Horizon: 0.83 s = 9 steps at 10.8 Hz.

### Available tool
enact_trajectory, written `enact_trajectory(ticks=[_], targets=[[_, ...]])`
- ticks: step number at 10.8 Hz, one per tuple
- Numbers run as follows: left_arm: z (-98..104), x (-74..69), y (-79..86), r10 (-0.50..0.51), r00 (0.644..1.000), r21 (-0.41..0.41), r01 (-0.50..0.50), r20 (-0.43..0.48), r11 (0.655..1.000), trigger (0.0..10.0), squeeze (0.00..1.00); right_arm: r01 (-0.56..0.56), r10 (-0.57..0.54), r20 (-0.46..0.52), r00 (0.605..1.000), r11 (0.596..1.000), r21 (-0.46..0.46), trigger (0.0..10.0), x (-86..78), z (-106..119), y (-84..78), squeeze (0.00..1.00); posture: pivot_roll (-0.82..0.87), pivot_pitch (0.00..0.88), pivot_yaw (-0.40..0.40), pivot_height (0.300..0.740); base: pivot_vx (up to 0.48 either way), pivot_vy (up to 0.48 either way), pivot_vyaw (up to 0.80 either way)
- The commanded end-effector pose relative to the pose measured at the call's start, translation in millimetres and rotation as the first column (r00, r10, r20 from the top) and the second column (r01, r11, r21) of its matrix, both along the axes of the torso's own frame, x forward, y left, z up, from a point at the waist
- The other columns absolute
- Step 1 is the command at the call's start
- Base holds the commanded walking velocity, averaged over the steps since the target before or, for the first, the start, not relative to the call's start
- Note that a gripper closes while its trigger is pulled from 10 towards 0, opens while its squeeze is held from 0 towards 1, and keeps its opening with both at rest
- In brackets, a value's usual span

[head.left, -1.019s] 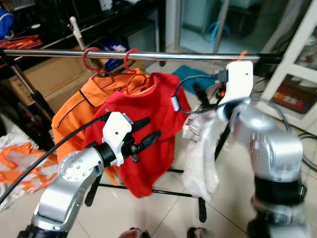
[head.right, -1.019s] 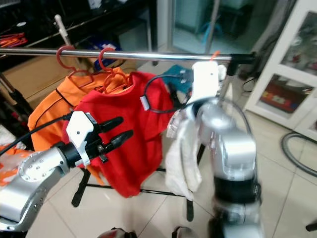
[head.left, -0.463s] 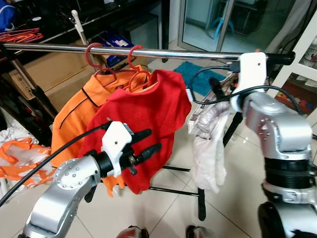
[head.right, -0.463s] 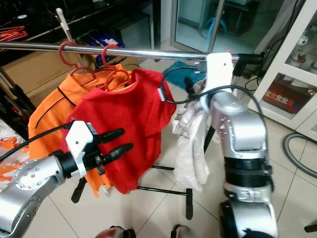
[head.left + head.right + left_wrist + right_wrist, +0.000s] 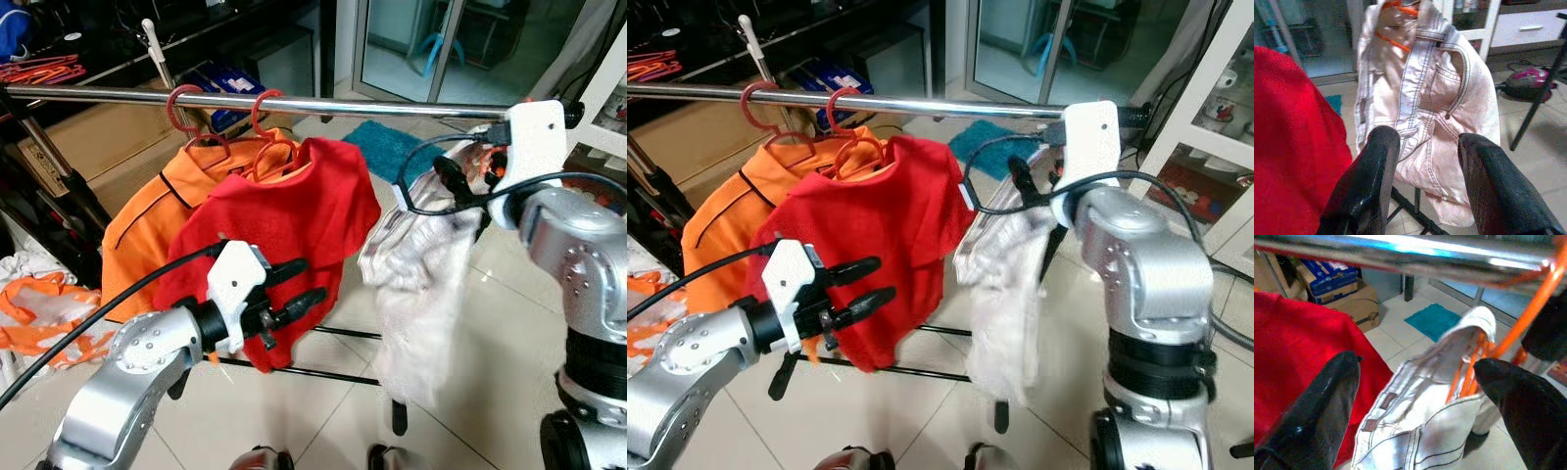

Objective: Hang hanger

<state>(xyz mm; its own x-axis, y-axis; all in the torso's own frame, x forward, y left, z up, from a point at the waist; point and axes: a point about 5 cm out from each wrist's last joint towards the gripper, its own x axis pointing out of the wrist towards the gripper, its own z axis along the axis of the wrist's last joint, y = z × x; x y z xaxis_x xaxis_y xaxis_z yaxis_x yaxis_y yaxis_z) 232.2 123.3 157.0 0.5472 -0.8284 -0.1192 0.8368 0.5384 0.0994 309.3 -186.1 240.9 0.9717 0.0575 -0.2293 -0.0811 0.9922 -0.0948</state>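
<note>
Pale pink jacket (image 5: pixel 1425 98), orange hanger (image 5: pixel 1488 342), red shirt (image 5: pixel 284 215)

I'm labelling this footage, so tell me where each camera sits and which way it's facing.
Left eye view: on the head, looking forward and down at the rail with the orange shirt, red shirt and white garment; both silver arms show, with the left gripper.
Right eye view: same head, same scene, slightly offset; right gripper up by the rail.
Left wrist view: along the open left fingers, facing the white garment.
Right wrist view: along the open right fingers, under the rail, facing the orange hanger.
Shared: all four show the white garment and red shirt.
</note>
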Motion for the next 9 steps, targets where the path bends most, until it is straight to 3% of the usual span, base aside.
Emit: enact_trajectory(ticks=[1, 4, 6, 7, 8, 9], targets=[[1.1, 1.3, -3.5, -0.022, 1.0, -0.002, 0.022, -0.001, 1.0, 10.0, 0.0, 0.018, -0.018, -0.019, 1.0, 1.0, -0.001, 10.0, -2.9, -3.1, -3.7, 1.0, -0.07, 0.109, 0.088, 0.74, 0.0, 0.0, 0.0], [1.9, 4.2, -10.5, -0.061, 0.998, -0.01, 0.061, -0.001, 0.998, 10.0, 0.0, 0.062, -0.061, -0.035, 0.998, 0.998, 0.015, 10.0, 2.4, -12.2, -11.5, 1.0, -0.08, 0.115, 0.099, 0.74, 0.0, 0.0, 0.0], [0.2, 0.7, -10.6, -0.073, 0.997, -0.006, 0.073, -0.009, 0.997, 10.0, 0.0, -0.008, 0.008, 0.012, 1.0, 0.999, 0.031, 10.0, 14.5, -10.7, -10.8, 1.0, -0.07, 0.108, 0.09, 0.74, 0.0, 0.0, 0.0], [0.7, 0.6, -10.3, -0.07, 0.997, -0.009, 0.07, -0.008, 0.997, 10.0, 0.0, -0.034, 0.033, 0.026, 0.999, 0.999, 0.03, 10.0, 18.2, -9.4, -9.9, 0.82, -0.07, 0.11, 0.087, 0.74, 0.0, 0.0, 0.0], [1.3, 0.4, -9.3, -0.065, 0.998, -0.011, 0.065, -0.008, 0.998, 10.0, 0.0, -0.062, 0.061, 0.058, 0.996, 0.998, 0.02, 10.0, 24.0, -4.2, -7.5, 0.02, -0.06, 0.105, 0.085, 0.74, 0.0, 0.0, 0.0], [1.6, 0.0, -8.4, -0.064, 0.998, -0.009, 0.064, -0.008, 0.998, 10.0, 0.0, -0.094, 0.095, 0.093, 0.991, 0.995, -0.019, 10.0, 29.1, 3.4, -5.5, 0.0, -0.06, 0.105, 0.082, 0.74, 0.0, 0.0, 0.0]])
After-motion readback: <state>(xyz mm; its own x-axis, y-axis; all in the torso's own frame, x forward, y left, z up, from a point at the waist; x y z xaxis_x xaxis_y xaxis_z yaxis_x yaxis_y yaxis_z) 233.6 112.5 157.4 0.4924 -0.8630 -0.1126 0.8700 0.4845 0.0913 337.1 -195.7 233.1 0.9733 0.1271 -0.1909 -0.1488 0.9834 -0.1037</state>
